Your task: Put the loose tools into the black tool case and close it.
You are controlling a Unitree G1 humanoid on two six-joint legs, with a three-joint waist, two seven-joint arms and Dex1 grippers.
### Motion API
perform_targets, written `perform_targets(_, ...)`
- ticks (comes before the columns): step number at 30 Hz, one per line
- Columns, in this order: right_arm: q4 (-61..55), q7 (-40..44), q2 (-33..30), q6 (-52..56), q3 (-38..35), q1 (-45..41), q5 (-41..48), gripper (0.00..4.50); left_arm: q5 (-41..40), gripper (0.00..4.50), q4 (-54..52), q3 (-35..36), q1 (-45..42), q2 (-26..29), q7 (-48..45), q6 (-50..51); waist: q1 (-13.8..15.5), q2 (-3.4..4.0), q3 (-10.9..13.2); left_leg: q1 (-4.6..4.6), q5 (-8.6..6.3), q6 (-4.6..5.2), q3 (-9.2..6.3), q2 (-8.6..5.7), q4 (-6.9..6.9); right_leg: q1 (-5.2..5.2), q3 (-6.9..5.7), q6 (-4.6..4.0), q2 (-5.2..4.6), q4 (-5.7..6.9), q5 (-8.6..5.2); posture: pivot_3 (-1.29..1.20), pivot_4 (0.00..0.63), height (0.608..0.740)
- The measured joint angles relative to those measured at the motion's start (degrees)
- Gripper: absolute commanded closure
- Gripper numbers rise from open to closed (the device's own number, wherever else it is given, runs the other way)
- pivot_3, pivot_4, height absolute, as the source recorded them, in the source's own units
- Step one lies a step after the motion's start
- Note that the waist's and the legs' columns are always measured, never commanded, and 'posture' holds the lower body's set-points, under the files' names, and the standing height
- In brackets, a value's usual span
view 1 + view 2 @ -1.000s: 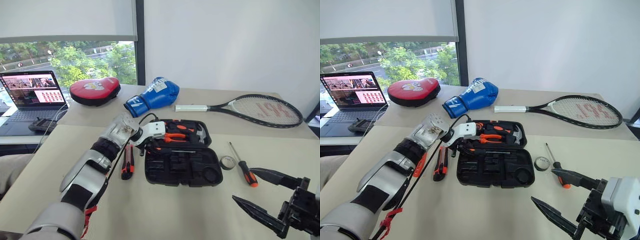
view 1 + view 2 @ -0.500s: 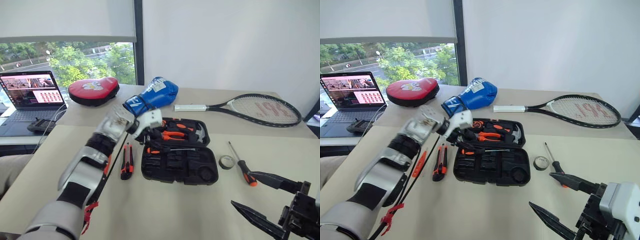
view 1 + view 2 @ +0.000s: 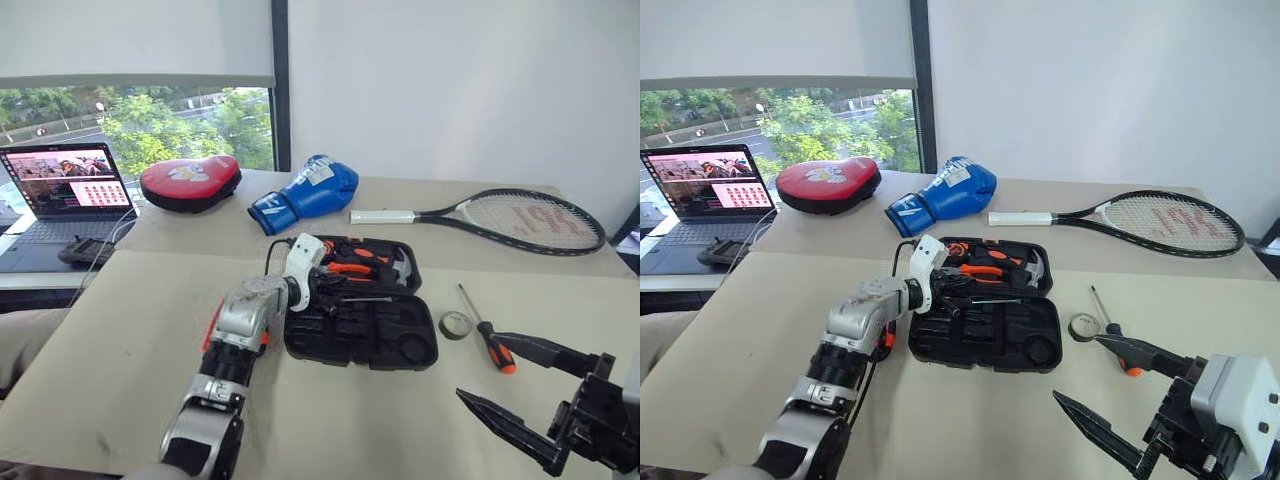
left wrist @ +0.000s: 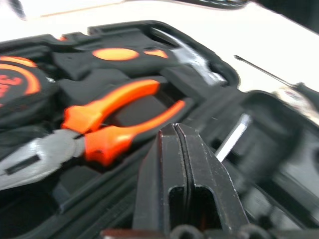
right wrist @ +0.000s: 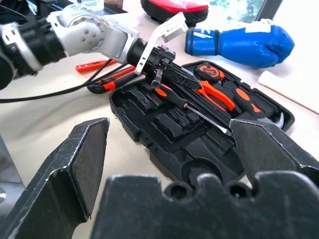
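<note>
The black tool case lies open mid-table, with orange pliers in its far half. My left gripper hovers low over the case's left part, shut with nothing between its fingers. Just under it, a black-and-orange screwdriver lies slanted inside the case. A second screwdriver and the small black tape roll rest on the table right of the case. The utility knife and the slim orange tester lie left of the case, beneath my left arm. My right gripper is open and empty, near the front right.
Along the back of the table lie a tennis racket, a blue boxing glove and a red pad. A laptop stands open at the far left on a lower table.
My left arm swung in and dropped; its gripper moved from the case's left edge to over the case and closed. A screwdriver now lies in the case. The right gripper stayed put.
</note>
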Motion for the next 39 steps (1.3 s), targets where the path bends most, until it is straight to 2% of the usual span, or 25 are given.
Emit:
perform_targets(3, 0.0, -1.3, -0.6, 0.0, 0.6, 0.0, -0.3, 0.0, 1.5, 4.46, -1.2, -3.2, 1.9, 0.3, 2.6, -0.6, 0.1, 0.04, -0.1, 0.09, 0.0, 0.0, -0.02, 0.0, 0.01, 0.1, -0.02, -0.06, -0.01, -0.02, 0.04, 0.0, 0.15, 0.74)
perform_targets(6, 0.0, -3.2, -1.1, 0.3, 0.7, -0.2, -0.3, 0.0, 3.1, 4.46, -2.3, -6.6, 3.4, 1.6, 3.0, -2.4, 0.1, 0.16, -0.1, 0.64, -0.08, 0.06, -0.03, 0.04, -0.06, 0.69, -0.04, -0.06, -0.05, -0.15, 0.01, 0.0, 0.15, 0.74)
perform_targets(11, 0.3, -6.4, -2.6, 3.2, 0.8, -1.5, -1.4, 0.0, 7.1, 4.46, -2.8, -11.5, 7.6, 3.8, 3.4, -11.6, 0.2, 0.42, -1.1, 0.9, -0.25, 0.06, -0.01, 0.02, -0.17, 0.87, -0.05, -0.18, -0.4, -0.24, -0.24, 0.0, 0.15, 0.74)
perform_targets(17, 4.9, -12.4, -4.5, 8.6, 3.6, -6.1, -7.1, 0.0, 8.9, 4.46, 2.1, -13.4, 6.9, 4.4, 3.3, -18.8, 0.5, 0.38, -1.7, 1.0, -0.35, 0.14, 0.0, 0.0, -0.17, 0.88, -0.08, -0.33, -0.46, -0.3, -0.39, 0.0, 0.15, 0.74)
perform_targets(24, 7.0, -13.0, -4.7, 9.9, 7.3, -10.5, -11.0, 0.0, 9.8, 4.46, 4.6, -15.6, 4.8, 10.5, -2.9, -25.3, -0.2, 0.45, -1.8, 1.04, -0.33, 0.13, 0.1, 0.01, -0.41, 0.9, -0.07, -0.31, -0.29, -0.3, -0.38, 0.0, 0.15, 0.74)
perform_targets(27, 7.6, -11.4, -4.5, 9.9, 8.8, -11.3, -12.6, 0.0, 5.5, 4.46, 7.4, -12.4, 3.1, 9.4, -6.0, -24.6, -0.2, 0.44, -1.7, 0.99, -0.33, 0.14, 0.11, 0.01, -0.4, 0.84, -0.1, -0.27, -0.2, -0.3, -0.38, 0.0, 0.15, 0.74)
perform_targets(29, 8.2, -10.2, -4.6, 9.9, 9.7, -11.4, -13.3, 0.0, -1.5, 4.46, 7.4, -7.4, 3.0, 7.8, -8.6, -18.6, -0.2, 0.37, -1.6, 0.83, -0.33, 0.14, 0.11, 0.02, -0.37, 0.71, -0.11, -0.17, -0.2, -0.29, -0.33, 0.0, 0.15, 0.74)
perform_targets(30, 9.3, -9.5, -5.1, 10.8, 10.1, -12.3, -13.3, 0.0, -7.6, 4.23, 4.9, -4.1, 2.9, 8.5, -11.4, -11.7, -0.4, 0.27, -1.4, 0.74, -0.32, 0.12, 0.11, 0.03, -0.35, 0.59, -0.1, -0.09, -0.16, -0.24, -0.28, 0.0, 0.15, 0.74)
perform_targets(32, 11.1, -9.4, -6.2, 12.4, 10.4, -13.3, -13.2, 0.0, -13.0, 3.78, 0.7, -1.5, 2.6, 10.4, -14.1, -5.4, -0.8, 0.19, -1.3, 0.59, -0.27, 0.04, 0.08, 0.03, -0.34, 0.48, -0.08, -0.09, -0.04, -0.21, -0.27, 0.0, 0.15, 0.74)
perform_targets(35, 18.5, -10.9, -8.5, 18.3, 14.7, -20.1, -13.3, 0.0, -23.9, 2.66, -12.6, 2.3, 2.3, 19.4, -21.6, 7.2, -1.5, 0.16, -1.3, 0.67, -0.18, -0.22, 0.07, 0.05, -0.42, 0.47, -0.03, -0.15, 0.01, -0.17, -0.29, 0.0, 0.15, 0.74)
perform_targets(37, 22.7, -12.4, -10.0, 20.6, 18.0, -24.4, -15.1, 0.0, -28.1, 2.1, -17.9, 3.2, 2.6, 24.1, -25.1, 11.4, -1.6, 0.33, -1.2, 0.72, -0.08, -0.43, 0.07, 0.01, -0.48, 0.51, -0.03, -0.34, -0.01, -0.2, -0.41, 0.0, 0.15, 0.74)
perform_targets(39, 26.4, -14.1, -12.5, 23.6, 22.3, -28.8, -17.5, 0.0, -31.8, 1.33, -22.3, 3.6, 3.4, 28.6, -28.9, 14.6, -1.7, 0.4, -1.1, 0.72, -0.08, -0.42, 0.08, 0.0, -0.56, 0.49, -0.02, -0.55, 0.0, -0.2, -0.54, 0.0, 0.15, 0.74)
